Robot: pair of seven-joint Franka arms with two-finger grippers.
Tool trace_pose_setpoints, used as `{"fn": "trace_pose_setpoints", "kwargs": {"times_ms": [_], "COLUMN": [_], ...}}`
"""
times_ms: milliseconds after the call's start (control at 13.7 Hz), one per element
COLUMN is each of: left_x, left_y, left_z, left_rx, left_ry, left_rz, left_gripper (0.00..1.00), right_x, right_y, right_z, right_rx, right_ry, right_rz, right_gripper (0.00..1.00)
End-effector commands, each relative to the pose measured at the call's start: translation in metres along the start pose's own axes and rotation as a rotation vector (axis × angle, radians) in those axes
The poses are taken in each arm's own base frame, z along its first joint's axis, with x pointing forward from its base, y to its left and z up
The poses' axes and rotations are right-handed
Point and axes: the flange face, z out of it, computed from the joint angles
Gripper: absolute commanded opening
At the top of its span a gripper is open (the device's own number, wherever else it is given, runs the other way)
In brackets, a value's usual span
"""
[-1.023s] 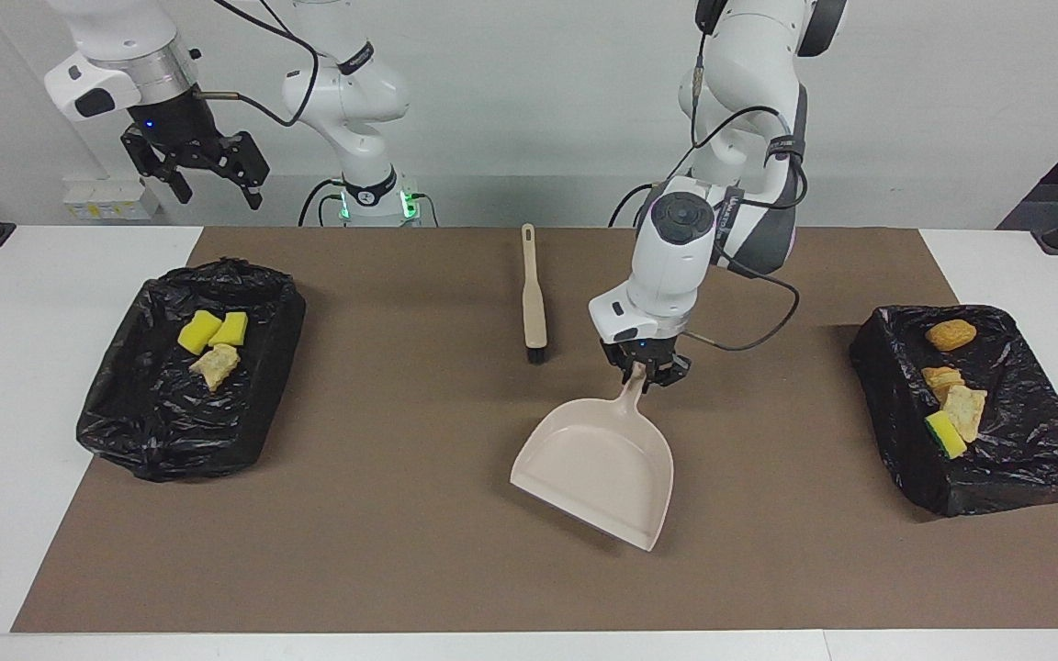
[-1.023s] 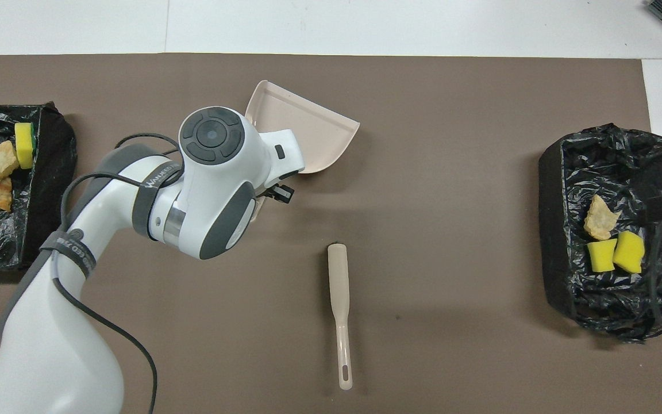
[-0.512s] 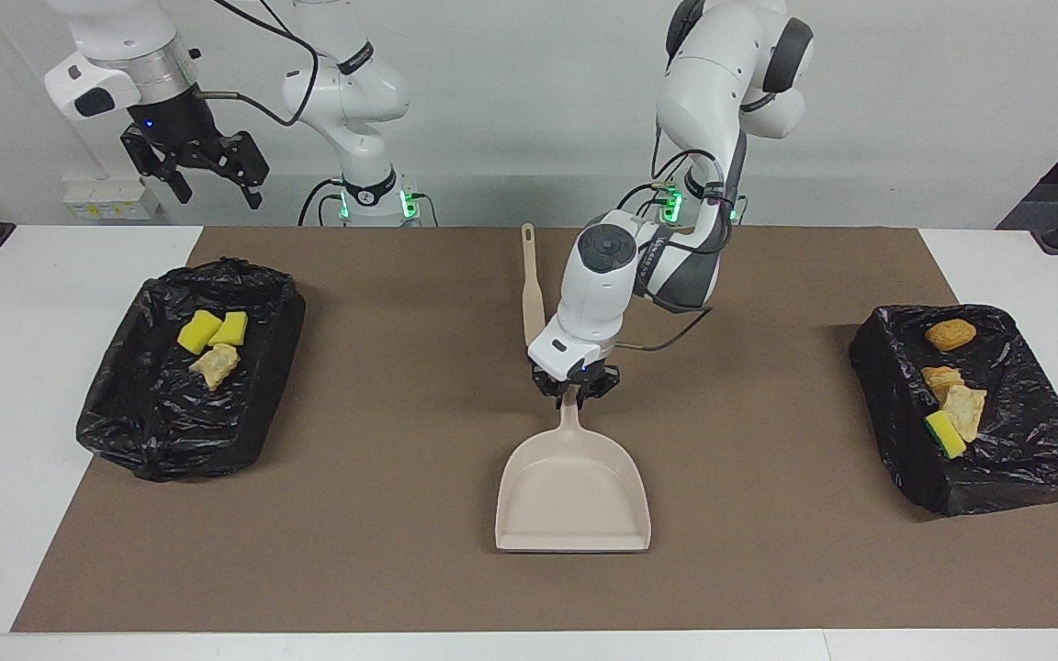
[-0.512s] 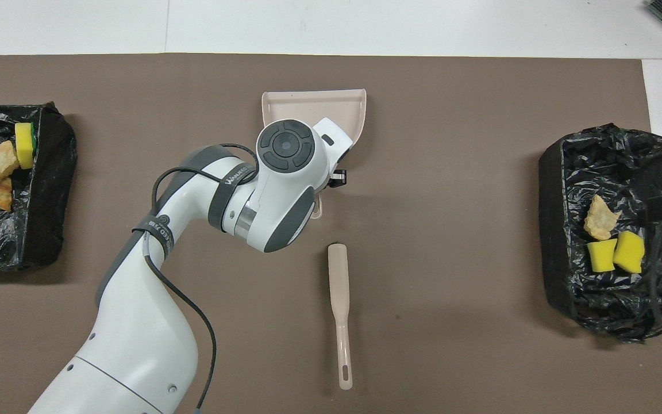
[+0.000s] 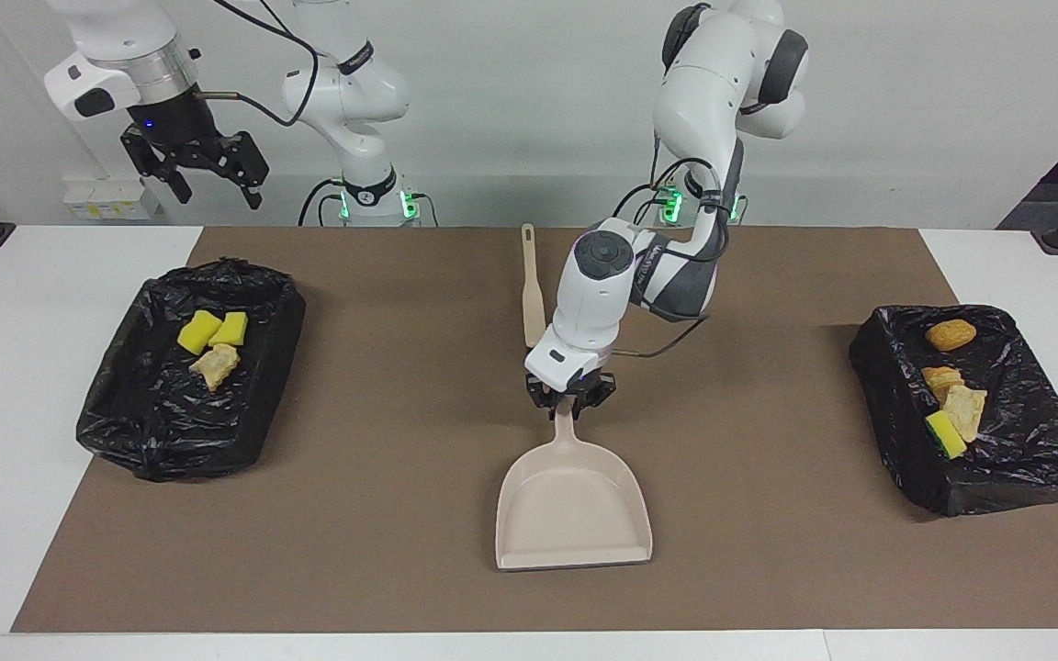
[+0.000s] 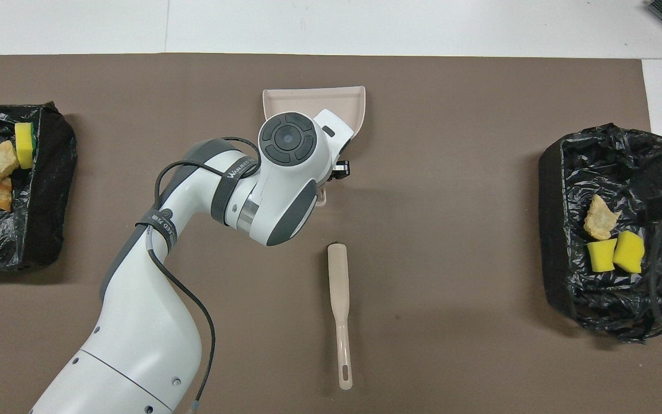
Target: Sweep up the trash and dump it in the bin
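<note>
Your left hand (image 5: 571,400) sits at the dustpan (image 5: 573,505) handle, grip unclear; pan has swung square onto the mat. Right hand (image 5: 208,174) waits, fingers wide.

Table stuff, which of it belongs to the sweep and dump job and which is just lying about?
Job:
- dustpan, flat on the mat, left gripper at its handle
- brush
- two bins
- trash, all inside the bins
- right gripper, waiting, raised

Lying about:
- brown mat
- white box by the wall

Two high opposed views share the mat (image 5: 400,413)
</note>
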Motion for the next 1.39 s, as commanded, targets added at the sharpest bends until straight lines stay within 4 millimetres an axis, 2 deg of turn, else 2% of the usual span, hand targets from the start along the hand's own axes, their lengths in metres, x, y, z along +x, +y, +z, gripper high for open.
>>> {"fn": "trace_pose_setpoints", "kwargs": {"times_ms": [0, 73, 146, 365, 439, 658, 950, 1242, 1316], "left_x": [0.004, 0.006, 0.006, -0.001, 0.0, -0.022, -0.034, -0.037, -0.035], "left_y": [-0.003, -0.026, -0.058, -0.145, -0.176, -0.277, -0.342, -0.38, -0.382], "left_z": [-0.024, -0.037, -0.057, -0.082, -0.098, -0.148, -0.223, -0.312, -0.325], "left_rx": [-0.014, 0.001, 0.009, 0.037, 0.041, 0.057, 0.066, 0.066, 0.076], "left_ry": [0.013, 0.008, 0.007, -0.006, -0.001, -0.002, -0.046, -0.089, -0.09], "left_rz": [-0.021, -0.052, -0.063, 0.018, 0.035, 0.151, 0.224, 0.245, 0.244], "left_gripper": [1.0, 1.0, 1.0, 1.0, 1.0, 1.0, 1.0, 1.0, 1.0], "right_x": [-0.006, -0.006, -0.006, -0.006, -0.006, -0.006, -0.006, -0.006, -0.006], "right_y": [0.001, 0.002, 0.001, 0.002, 0.002, 0.002, 0.001, 0.002, 0.001], "right_z": [-0.001, -0.001, 0.0, 0.0, -0.001, -0.001, 0.0, -0.001, 0.0], "right_rx": [0.015, 0.015, 0.015, 0.015, 0.015, 0.015, 0.015, 0.015, 0.015], "right_ry": [0.0, 0.0, -0.002, -0.002, -0.002, 0.0, -0.002, 0.0, -0.003], "right_rz": [-0.009, -0.008, -0.009, -0.008, -0.008, -0.009, -0.009, -0.008, -0.009], "right_gripper": [1.0, 1.0, 1.0, 1.0, 1.0, 1.0, 1.0, 1.0, 1.0]}}
